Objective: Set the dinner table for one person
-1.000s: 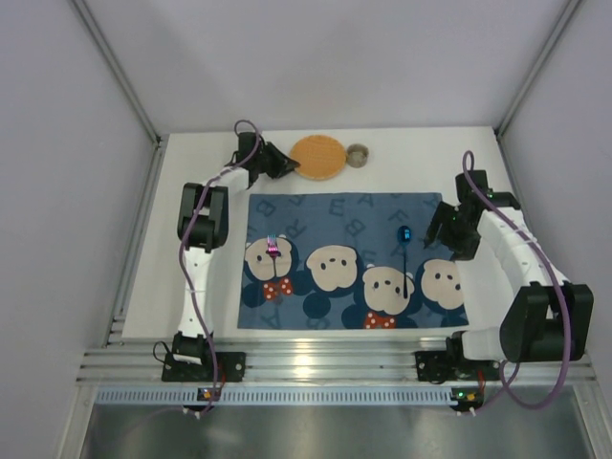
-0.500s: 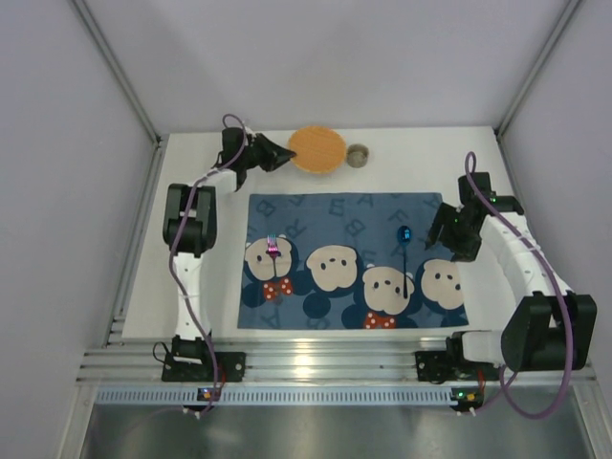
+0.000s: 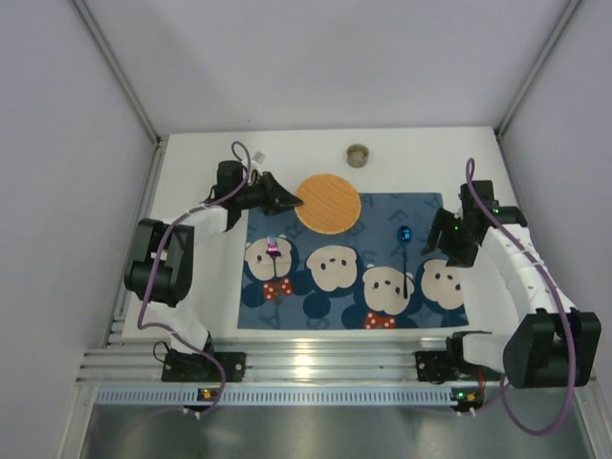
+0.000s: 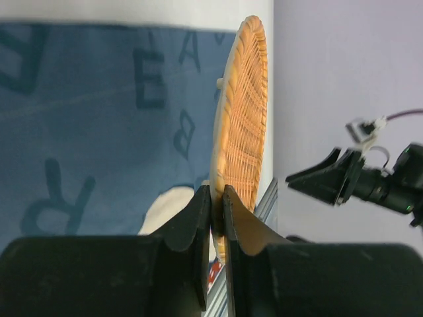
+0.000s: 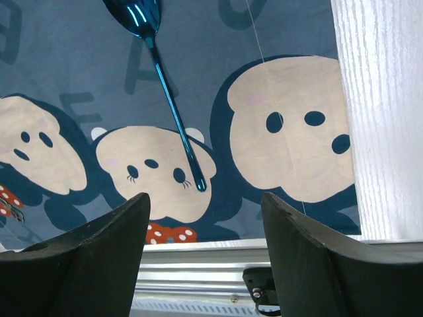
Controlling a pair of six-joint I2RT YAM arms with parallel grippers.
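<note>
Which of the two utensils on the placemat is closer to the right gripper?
The blue spoon, lying directly in front of the open right gripper. The pinkish fork sits far off on the placemat's left side.

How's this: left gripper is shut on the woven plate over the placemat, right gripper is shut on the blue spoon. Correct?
Not quite. The right gripper is open and holds nothing; the blue spoon lies on the placemat, as the right wrist view shows. The left gripper is shut on the woven plate over the placemat.
</note>
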